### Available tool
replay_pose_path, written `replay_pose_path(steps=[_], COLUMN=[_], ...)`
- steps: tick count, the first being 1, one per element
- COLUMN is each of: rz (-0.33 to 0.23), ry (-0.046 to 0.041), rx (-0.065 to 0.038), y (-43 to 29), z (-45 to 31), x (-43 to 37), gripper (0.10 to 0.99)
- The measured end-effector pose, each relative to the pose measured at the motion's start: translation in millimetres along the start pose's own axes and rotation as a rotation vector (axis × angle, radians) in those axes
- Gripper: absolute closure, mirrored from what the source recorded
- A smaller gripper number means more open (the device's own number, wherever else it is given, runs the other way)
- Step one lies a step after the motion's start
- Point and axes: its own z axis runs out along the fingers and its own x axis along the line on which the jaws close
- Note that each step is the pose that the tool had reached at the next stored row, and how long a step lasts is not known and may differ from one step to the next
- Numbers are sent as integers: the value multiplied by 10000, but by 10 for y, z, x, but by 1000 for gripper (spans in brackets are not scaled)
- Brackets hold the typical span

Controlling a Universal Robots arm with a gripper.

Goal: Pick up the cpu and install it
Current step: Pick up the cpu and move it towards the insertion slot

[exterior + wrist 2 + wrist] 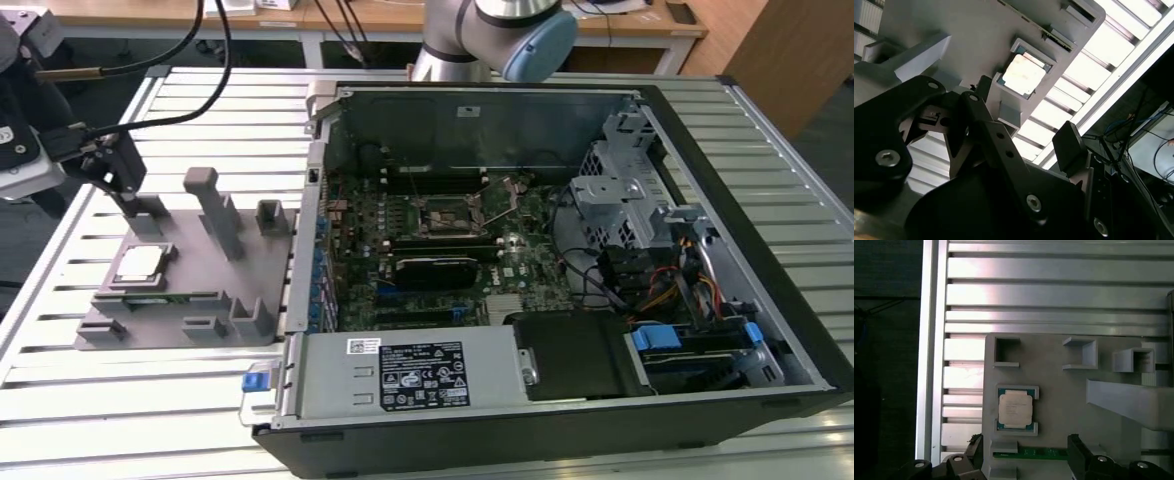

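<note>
The cpu (140, 264) is a small square chip with a silvery-white top. It lies flat in a recess of the grey fixture plate (200, 285) at the exterior view's left, beside the open computer case. Both wrist views look down on the cpu (1015, 409) (1024, 75) in its seat. My gripper (118, 168) hangs above the far end of the fixture, a little way off the chip. It is open, with dark fingertips (1077, 446) apart and nothing between them. The black socket (447, 212) sits mid-motherboard inside the case.
Grey posts (214, 210) and blocks rise from the fixture near the chip. A green memory stick (1029, 454) lies in a slot beside the cpu. The case wall (314, 200) stands between fixture and motherboard. The slatted metal table (214, 110) ends just left of the fixture.
</note>
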Motion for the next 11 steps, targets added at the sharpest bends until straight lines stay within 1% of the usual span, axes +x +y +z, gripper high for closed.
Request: replay_pose_path(steps=[3, 5, 7, 11], rz=[6, 7, 6, 5], ry=[104, 147, 167, 167], rx=[-2, -4, -3, -5], y=[-2, -3, -5, -7], z=[37, 55, 75, 137], x=[-1, -4, -14, -27], gripper=[325, 325, 325, 325])
